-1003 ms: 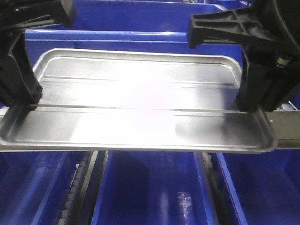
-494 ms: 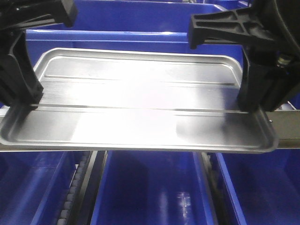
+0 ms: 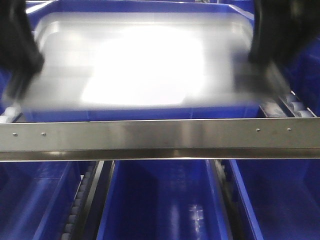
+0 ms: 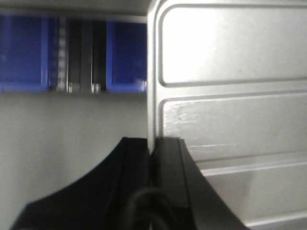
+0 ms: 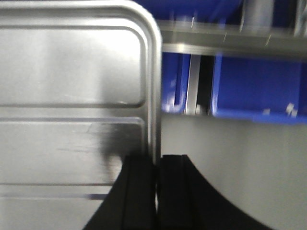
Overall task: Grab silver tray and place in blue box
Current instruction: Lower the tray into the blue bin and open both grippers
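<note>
Silver tray (image 3: 145,65) above blue box (image 3: 150,114), behind metal rail (image 3: 160,139)

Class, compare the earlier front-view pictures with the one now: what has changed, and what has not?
The silver tray has moved up and away in the picture, now blurred over the far blue box, uncovering the metal rail. The left gripper and right gripper still clamp its end rims.

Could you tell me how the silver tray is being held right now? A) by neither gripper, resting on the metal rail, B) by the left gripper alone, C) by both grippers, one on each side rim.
C: the left gripper and right gripper each have jaws shut on a side rim of the silver tray.
</note>
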Action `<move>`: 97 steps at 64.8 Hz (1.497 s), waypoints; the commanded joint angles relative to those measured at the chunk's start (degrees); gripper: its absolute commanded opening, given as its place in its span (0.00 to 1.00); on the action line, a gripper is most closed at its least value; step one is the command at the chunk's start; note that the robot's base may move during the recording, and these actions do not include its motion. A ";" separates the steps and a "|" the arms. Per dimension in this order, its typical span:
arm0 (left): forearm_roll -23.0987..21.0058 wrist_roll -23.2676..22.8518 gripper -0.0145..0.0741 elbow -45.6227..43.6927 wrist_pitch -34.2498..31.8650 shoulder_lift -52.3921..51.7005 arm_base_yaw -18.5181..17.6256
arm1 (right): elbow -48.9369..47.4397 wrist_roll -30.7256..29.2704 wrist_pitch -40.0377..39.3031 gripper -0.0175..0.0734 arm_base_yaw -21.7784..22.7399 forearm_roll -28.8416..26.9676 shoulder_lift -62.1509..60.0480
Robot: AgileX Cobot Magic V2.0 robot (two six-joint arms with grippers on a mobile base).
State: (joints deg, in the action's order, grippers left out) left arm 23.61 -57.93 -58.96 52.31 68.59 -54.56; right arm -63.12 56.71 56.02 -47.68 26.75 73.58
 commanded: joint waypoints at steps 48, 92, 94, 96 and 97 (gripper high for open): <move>3.26 17.11 0.05 -26.42 -38.43 25.51 26.25 | -28.35 -9.25 -39.19 0.25 19.87 7.67 25.26; -0.57 17.01 0.23 -26.51 -36.94 26.60 30.20 | -28.77 -9.25 -35.72 0.60 23.53 7.67 26.59; -0.70 17.01 0.14 -26.51 -36.44 25.67 29.97 | -28.79 -9.25 -35.44 0.52 23.30 7.61 25.81; -0.98 17.01 0.07 -26.51 -35.72 24.86 29.47 | -28.79 -9.25 -34.81 0.44 22.98 7.54 24.91; -0.98 17.01 0.04 -26.51 -35.58 24.40 29.28 | -28.79 -9.25 -34.39 0.40 22.87 7.54 24.46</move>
State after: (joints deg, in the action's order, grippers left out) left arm 22.60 -40.74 -83.34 19.28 98.52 -24.30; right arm -89.36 47.76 24.62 -24.28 32.90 103.70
